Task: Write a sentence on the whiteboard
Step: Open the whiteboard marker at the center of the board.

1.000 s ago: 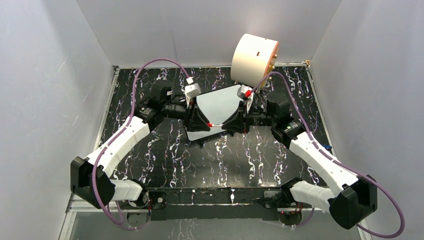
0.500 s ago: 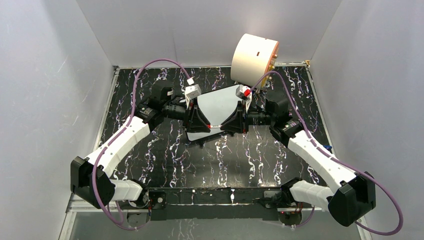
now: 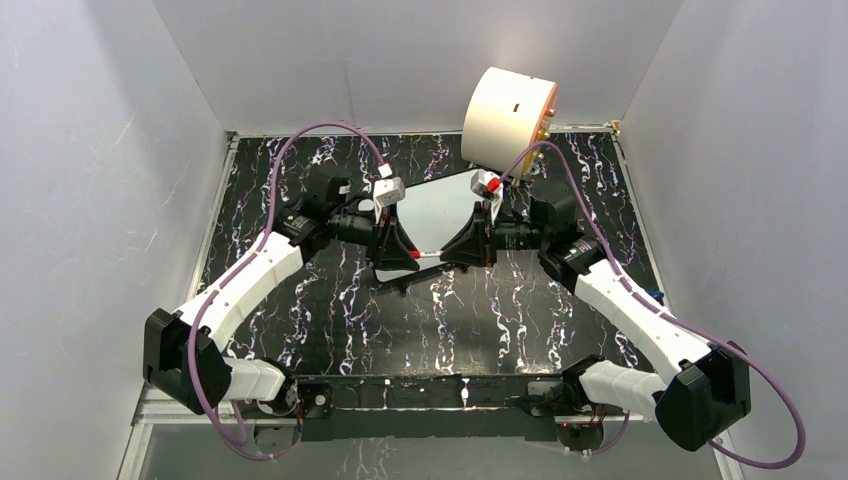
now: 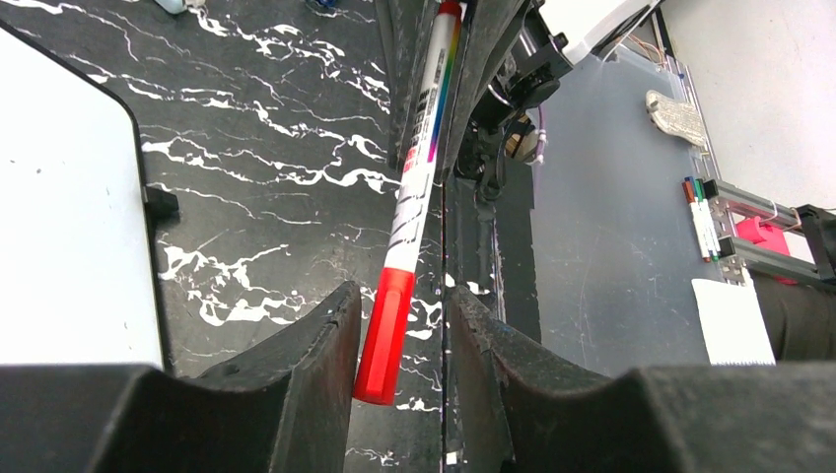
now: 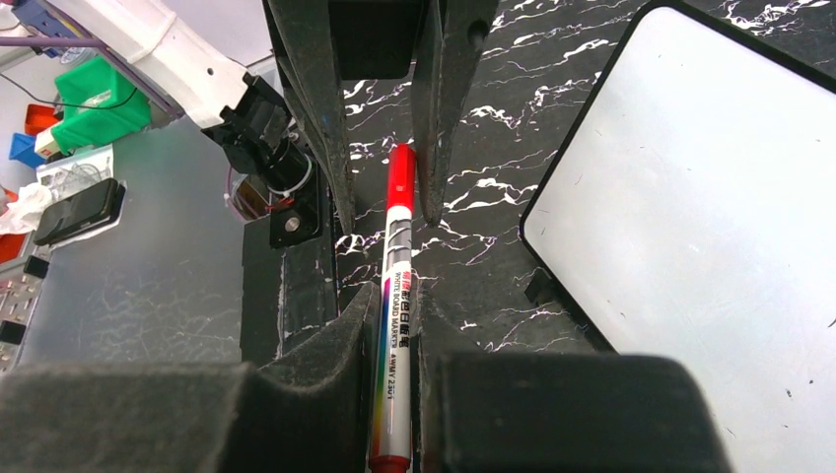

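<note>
Black, white-veined marble-look counter (image 3: 480,310) in a white-walled bay. The small flat white whiteboard (image 3: 440,205) with a thin black rim lies flat at centre-far, between the two arms. Its face is blank where visible, so no sentence yet.

The slim white whiteboard marker (image 3: 428,252), with a rainbow stripe and a red cap (image 4: 384,335), hangs off the counter over the board's near edge. Its long axis runs left–right, gripper to gripper.

- **Right gripper** (image 5: 394,305): clamped on the marker barrel at the tail end.
- **Left gripper** (image 4: 404,301): narrow around the cap, one finger touching it and a gap at the other. Not a grip yet.

Key relation: the cap end points straight into the left gripper, and the barrel is in line with both wrists. Uncapping looks like a straight pull apart along that axis once the left pinches.

The board sits just far of both grippers. The right arm has the barrel, so it is likely the writing arm.

Risk: one-sided contact could cock the cap.
</note>
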Action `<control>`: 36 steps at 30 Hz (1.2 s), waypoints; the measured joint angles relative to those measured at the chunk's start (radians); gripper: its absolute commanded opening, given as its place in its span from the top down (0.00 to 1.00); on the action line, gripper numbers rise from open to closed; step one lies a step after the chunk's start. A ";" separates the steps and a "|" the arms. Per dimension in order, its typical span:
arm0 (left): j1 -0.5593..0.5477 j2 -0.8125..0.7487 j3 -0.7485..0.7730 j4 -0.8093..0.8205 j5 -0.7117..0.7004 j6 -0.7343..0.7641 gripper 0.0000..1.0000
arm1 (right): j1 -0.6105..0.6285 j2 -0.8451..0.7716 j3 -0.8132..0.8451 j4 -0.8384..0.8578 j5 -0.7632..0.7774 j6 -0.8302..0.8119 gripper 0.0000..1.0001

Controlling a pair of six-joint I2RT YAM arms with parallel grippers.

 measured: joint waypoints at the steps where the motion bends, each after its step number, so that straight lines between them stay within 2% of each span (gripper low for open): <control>1: 0.000 0.000 -0.005 -0.007 -0.001 0.006 0.64 | 0.000 0.001 0.002 0.000 0.000 0.001 1.00; 12: -0.016 0.013 -0.008 -0.026 0.009 0.037 0.70 | 0.000 0.023 0.006 0.022 -0.029 0.008 1.00; 15: -0.019 0.017 -0.008 -0.032 0.011 0.043 0.79 | 0.000 0.031 0.007 0.023 -0.040 0.009 1.00; 20: -0.021 0.017 -0.008 -0.040 0.029 0.066 1.00 | 0.000 0.032 0.007 0.026 -0.066 0.008 1.00; 26: -0.023 0.003 -0.008 -0.089 0.036 0.135 1.00 | 0.002 0.032 0.007 0.021 -0.101 -0.006 1.00; 36: -0.032 -0.043 -0.007 -0.180 -0.039 0.229 1.00 | -0.013 -0.008 0.007 -0.041 -0.108 -0.083 1.00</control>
